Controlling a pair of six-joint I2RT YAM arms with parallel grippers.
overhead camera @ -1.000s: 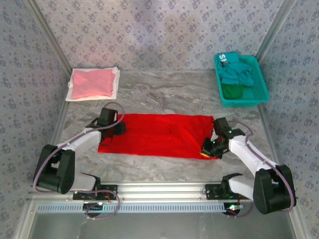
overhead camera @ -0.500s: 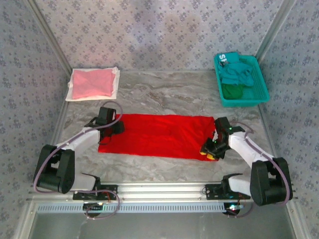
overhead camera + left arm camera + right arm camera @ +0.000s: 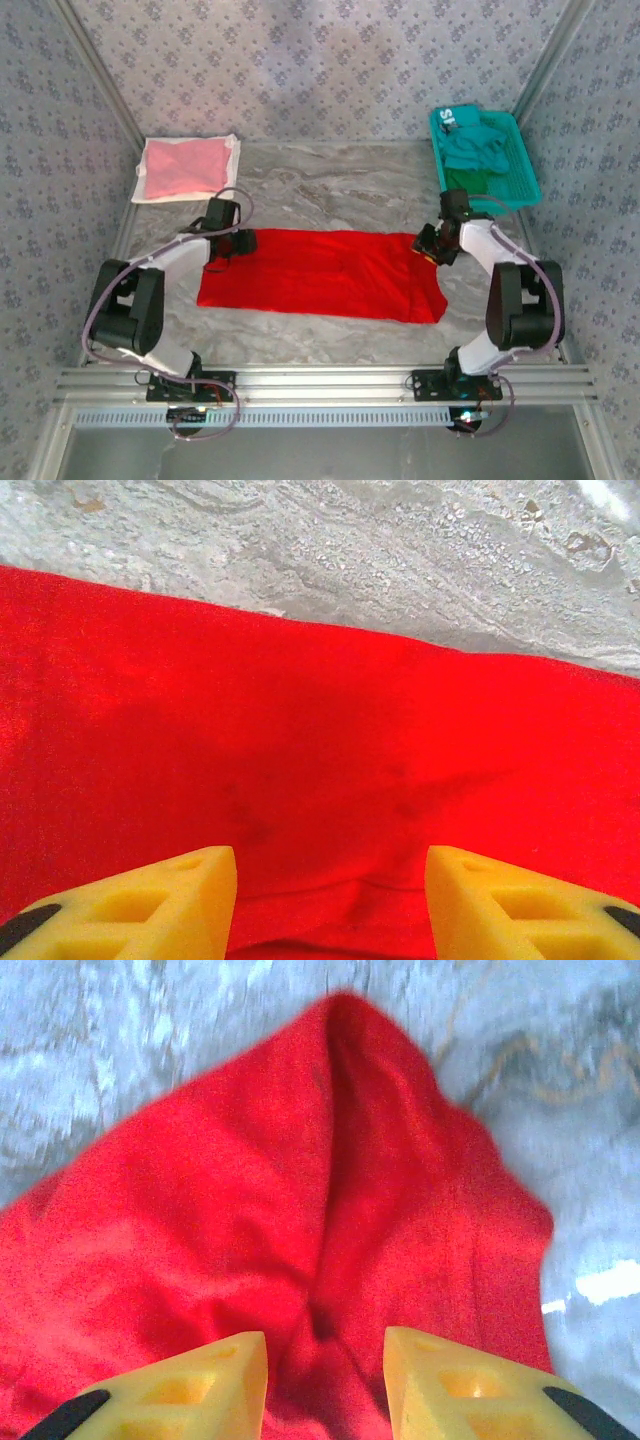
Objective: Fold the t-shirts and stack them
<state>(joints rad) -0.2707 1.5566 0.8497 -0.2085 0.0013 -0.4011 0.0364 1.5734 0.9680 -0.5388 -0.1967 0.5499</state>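
Where the left tool (image 3: 330, 880) hangs, the red t-shirt (image 3: 320, 730) lies beneath.

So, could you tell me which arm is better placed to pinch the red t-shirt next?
Probably right: the right end effector stands open astride a raised ridge at the far right corner of the red t-shirt. The left end effector, open too, faces flat cloth.

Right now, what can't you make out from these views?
- Top view: shirts heaped in the basket; count unclear, dark green shirt half buried under teal shirts.
- Top view: far corners of red t-shirt, covered by left hand and right hand.
- Right wrist view: blurred; whether fingers touch cloth unclear.
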